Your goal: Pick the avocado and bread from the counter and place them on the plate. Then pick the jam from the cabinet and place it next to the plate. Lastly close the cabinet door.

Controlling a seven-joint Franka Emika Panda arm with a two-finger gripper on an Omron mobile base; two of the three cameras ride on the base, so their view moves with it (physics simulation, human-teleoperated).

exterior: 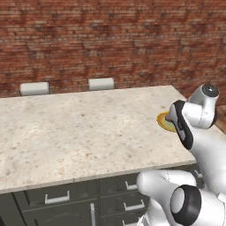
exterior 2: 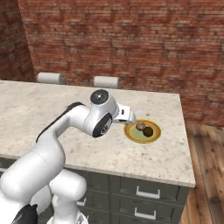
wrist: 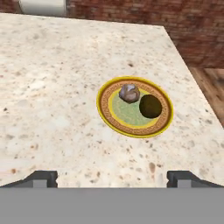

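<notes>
Resting on the yellow plate [wrist: 114, 124], the grey-brown lumpy bread [wrist: 129, 92] and the smooth dark olive avocado [wrist: 150, 106] sit side by side, about touching, on its green centre ringed by a brown patterned band. No writing can be read anywhere. The plate lies near the right end of the beige speckled counter [exterior 2: 52, 113], whose front carries dark grey drawers [exterior 2: 144, 190] with silver handles. A red brick wall [exterior 2: 131, 39] stands behind, and wooden flooring [exterior 2: 208, 166] shows past the counter's end. The gripper [wrist: 112, 179] hangs above the counter short of the plate, fingertips spread wide, holding nothing.
</notes>
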